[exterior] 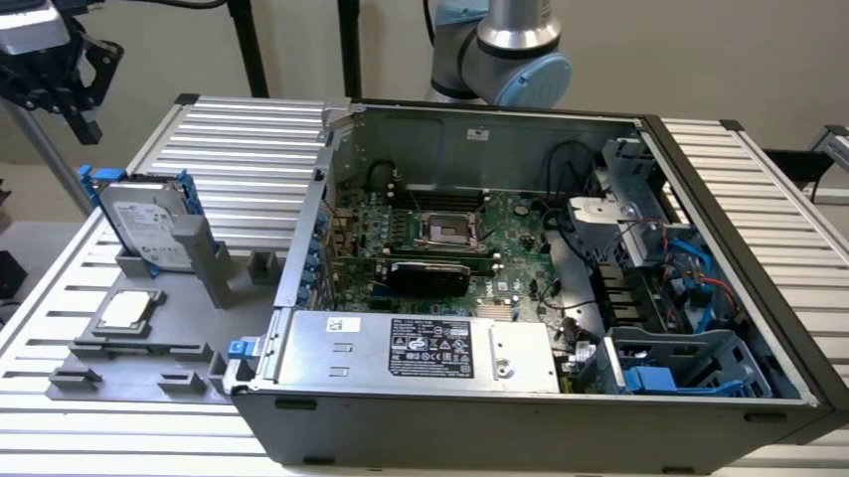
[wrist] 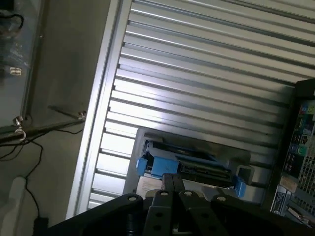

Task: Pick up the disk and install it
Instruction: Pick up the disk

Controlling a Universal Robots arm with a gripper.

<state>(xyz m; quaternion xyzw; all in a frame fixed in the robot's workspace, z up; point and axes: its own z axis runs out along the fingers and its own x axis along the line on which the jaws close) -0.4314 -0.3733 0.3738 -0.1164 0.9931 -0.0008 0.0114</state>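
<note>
Soft, even light fills the exterior view. The ribbed table (exterior: 253, 139) reads pale and bright, nearly washed out at the exterior view's far right, with faint shadows. The open computer case (exterior: 504, 139) is dimmer inside, and its near wall is in shade. In the wrist view a broad white sheen runs across the table's ribs, while the dark gripper (wrist: 172, 184) close to the lens is an out-of-focus silhouette. The disk (wrist: 187, 164) beneath it is slightly blurred and shaded.

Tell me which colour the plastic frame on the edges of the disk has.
Blue; the exterior view shows the frame on the disk best.
</note>
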